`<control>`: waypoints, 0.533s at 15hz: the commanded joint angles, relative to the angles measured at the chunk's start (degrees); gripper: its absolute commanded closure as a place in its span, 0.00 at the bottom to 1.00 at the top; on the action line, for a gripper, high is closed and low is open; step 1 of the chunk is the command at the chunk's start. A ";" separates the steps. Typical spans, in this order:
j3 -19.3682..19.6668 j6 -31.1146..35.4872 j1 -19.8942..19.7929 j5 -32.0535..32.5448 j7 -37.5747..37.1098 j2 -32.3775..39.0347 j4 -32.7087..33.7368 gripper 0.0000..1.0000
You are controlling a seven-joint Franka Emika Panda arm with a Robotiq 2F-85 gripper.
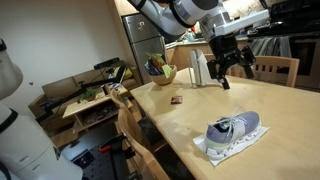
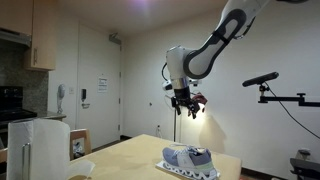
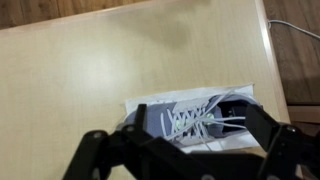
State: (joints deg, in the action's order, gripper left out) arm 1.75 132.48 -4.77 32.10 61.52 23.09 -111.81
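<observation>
A robot gripper [image 1: 228, 74] hangs high above a white sheet [image 1: 224, 151] that lies on a wooden table [image 1: 195, 108], its jaws spread wide and holding nothing. On that sheet rests a single sneaker [image 1: 236, 129], sole down, well apart from the fingers. In the wrist view the sneaker [image 3: 200, 120] sits straight below the gripper [image 3: 190, 160], between the two dark fingers [image 3: 100, 155]. Its long axis runs across the sheet [image 3: 136, 104] from side to side, toe left and heel opening right, so the line between the fingers follows the shoe's length, not its width. The sneaker is grey-blue with white laces and a pale sole. In an exterior view the gripper [image 2: 188, 110] hovers directly over it [image 2: 188, 157]
</observation>
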 commanded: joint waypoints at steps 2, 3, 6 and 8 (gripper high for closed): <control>-2.09 -0.30 0.15 -4.83 2.87 0.31 1.24 0.00; -1.25 0.30 0.68 -3.45 0.56 0.22 0.32 0.00; -1.59 0.30 0.82 -3.99 0.64 0.22 0.33 0.00; -1.56 0.30 0.77 -4.00 0.66 0.22 0.33 0.00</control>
State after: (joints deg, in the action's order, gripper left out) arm -0.40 132.78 -4.57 28.44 61.96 23.32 -111.53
